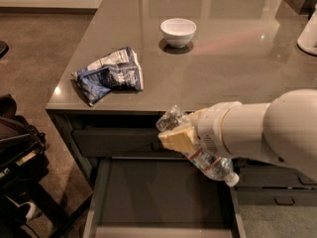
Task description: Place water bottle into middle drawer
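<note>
While the white arm is reaching in from the right edge of the frame, the gripper (178, 134) is hanging in the lower middle, just in front of the counter's front edge and above the open middle drawer (153, 200). Its tan fingers (173, 141) are gripping the water bottle (210, 164) around the body near the base. The bottle is lying at a slant in that grip. Its clear ribbed base is pointing toward the upper left, and its white cap is pointing down toward the lower right, over the right-hand part of the drawer. The red-and-white label band is showing just below the fingers. The drawer is standing pulled out at the bottom of the frame, its dark flat floor showing bare beneath the bottle. On the grey countertop (237, 63) above, a crumpled blue-and-white snack bag (111, 76) is lying at the left, near the edge. A white bowl (178, 31) is sitting upright farther back, at upper centre, well apart from the bag.
</note>
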You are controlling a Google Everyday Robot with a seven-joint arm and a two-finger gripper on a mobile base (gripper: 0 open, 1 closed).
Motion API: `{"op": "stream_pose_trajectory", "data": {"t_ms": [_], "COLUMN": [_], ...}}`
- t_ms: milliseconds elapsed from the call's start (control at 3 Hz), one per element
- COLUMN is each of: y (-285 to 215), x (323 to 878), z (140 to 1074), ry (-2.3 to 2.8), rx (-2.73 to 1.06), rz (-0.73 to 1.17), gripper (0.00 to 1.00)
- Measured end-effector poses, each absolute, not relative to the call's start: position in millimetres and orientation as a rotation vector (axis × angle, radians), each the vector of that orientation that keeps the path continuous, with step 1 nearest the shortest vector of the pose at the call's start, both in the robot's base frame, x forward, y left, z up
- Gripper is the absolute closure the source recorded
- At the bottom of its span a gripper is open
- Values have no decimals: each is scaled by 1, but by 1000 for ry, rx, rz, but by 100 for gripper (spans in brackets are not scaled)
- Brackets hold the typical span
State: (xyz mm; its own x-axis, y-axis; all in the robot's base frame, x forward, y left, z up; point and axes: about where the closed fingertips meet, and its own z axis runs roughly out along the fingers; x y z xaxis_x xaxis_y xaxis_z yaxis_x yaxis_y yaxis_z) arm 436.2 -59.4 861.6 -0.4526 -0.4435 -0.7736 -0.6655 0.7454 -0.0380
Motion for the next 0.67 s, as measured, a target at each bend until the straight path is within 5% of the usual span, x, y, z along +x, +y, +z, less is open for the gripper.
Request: {"op": "stream_pose_trajectory", "data": {"t_ms": [667], "y": [-62], "x": [436], "z": [820], "ry": [2180], "rx": [-744], "rz": [408], "gripper": [100]}}
